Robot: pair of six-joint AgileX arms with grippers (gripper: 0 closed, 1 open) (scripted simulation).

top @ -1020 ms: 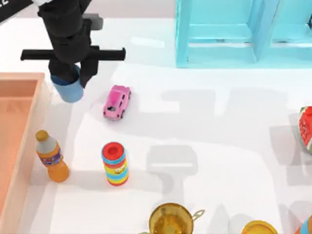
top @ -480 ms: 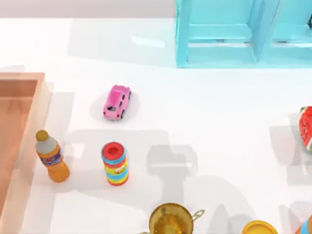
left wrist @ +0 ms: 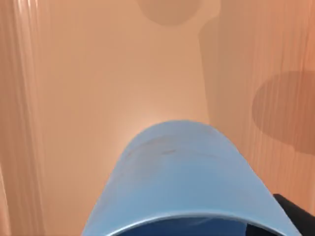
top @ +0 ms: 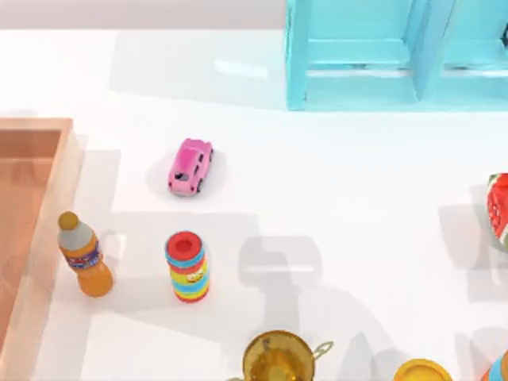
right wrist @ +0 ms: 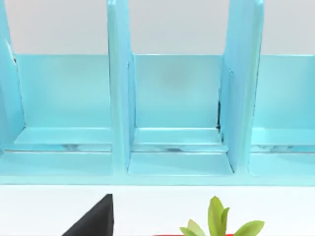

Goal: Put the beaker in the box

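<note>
A white table (top: pixel 317 182) fills the top view, crossed by soft grey shadows, with a pale grey strip of background along its far edge. At the table's left side stands the box (top: pixel 32 230), peach-orange with thick plain walls. Near the far edge toward the right rises a turquoise slatted structure (top: pixel 373 55), and the right wrist view faces its open compartments (right wrist: pixel 172 98) against a plain grey backdrop, with green leaves (right wrist: pixel 219 223) low in that view. Scattered on the table are a pink toy car (top: pixel 190 167), an orange drink bottle (top: pixel 83 254) just beside the box's wall, a striped red-capped can (top: pixel 187 267), a golden trophy cup (top: pixel 278 359) at the near edge, a yellow disc (top: pixel 421 371) and a watermelon slice (top: pixel 498 208) at the right edge. The bottle carries a dark label band and the can a printed wrap, but no writing on either can be read. In the left wrist view the beaker (left wrist: pixel 187 182), plain blue, sits close under the camera with the box's floor (left wrist: pixel 123 73) spread beneath it, its rim toward the lens. A dark corner of the left gripper touches the beaker's side there, but the fingers are hidden, so whether they grip it cannot be told.
</note>
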